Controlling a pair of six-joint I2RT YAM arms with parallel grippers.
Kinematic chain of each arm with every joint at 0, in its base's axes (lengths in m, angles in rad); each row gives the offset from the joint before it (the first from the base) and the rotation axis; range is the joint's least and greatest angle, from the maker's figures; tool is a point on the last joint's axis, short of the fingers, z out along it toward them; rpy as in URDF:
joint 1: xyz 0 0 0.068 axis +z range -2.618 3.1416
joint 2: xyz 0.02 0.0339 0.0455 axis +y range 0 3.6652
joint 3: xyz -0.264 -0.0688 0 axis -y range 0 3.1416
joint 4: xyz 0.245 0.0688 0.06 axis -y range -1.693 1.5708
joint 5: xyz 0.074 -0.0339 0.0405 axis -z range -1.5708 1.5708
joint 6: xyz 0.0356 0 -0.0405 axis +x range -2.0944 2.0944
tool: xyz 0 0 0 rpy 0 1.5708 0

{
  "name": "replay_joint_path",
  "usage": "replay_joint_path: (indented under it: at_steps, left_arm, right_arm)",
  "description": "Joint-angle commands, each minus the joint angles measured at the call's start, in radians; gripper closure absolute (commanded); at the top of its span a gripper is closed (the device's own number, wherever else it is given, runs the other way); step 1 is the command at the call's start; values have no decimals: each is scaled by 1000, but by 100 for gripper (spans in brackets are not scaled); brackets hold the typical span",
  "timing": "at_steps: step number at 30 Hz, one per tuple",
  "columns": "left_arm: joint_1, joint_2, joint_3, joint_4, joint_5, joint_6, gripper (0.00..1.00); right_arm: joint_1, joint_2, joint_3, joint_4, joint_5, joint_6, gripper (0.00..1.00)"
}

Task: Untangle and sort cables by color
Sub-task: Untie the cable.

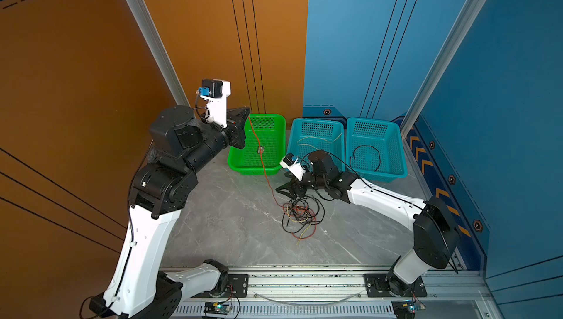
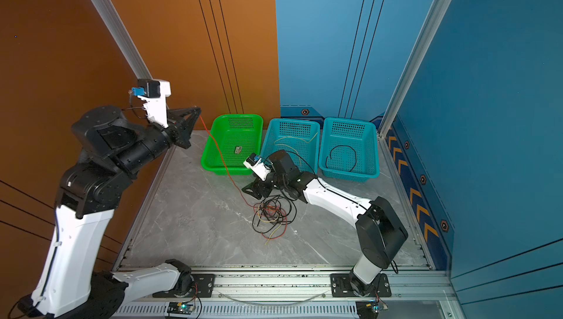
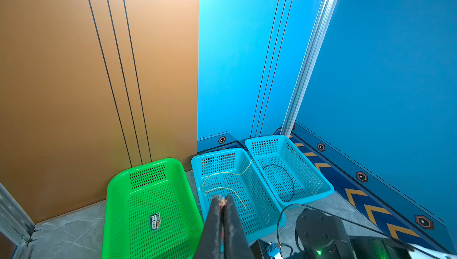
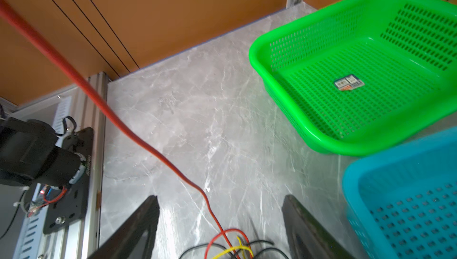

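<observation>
Left jaws: clamped on the red cable [image 1: 261,156], up by the orange wall [image 1: 91,88].
Green basket [image 1: 268,116]: we see that cable slanting across it.
Tangle [image 1: 300,215]: on the worktop [image 1: 237,226], open room to its left.
Right jaws: apart, just beside the tangle.
Middle basket [image 1: 316,120]: yellow cable [image 3: 230,173].
Right basket [image 1: 373,119]: black cable [image 1: 365,146].

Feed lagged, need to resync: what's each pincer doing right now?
Left pincer: closed, holding the red cable.
Right pincer: open, empty, low beside the cable tangle.
</observation>
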Motion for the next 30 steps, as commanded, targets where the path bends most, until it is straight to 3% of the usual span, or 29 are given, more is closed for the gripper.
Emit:
replay_joint_path:
  at_steps: [1, 9, 20, 25, 27, 30]
  left_arm:
    - [10, -1, 25, -4, 11, -10, 100]
    - [21, -2, 20, -4, 17, -16, 100]
    - [41, -26, -6, -3, 26, -21, 100]
    - [49, -66, -93, 1, 25, -22, 100]
    - [52, -95, -176, 26, 41, -16, 77]
    - [52, -143, -332, 93, 75, -25, 32]
  right_arm:
    - [24, 42, 21, 70, -57, 34, 25]
    - [62, 131, 96, 87, -61, 41, 30]
    - [32, 154, 84, 169, -17, 112, 93]
    - [3, 90, 54, 168, 74, 132, 100]
    - [-13, 51, 48, 141, 100, 134, 100]
    - [-32, -8, 53, 89, 129, 137, 100]
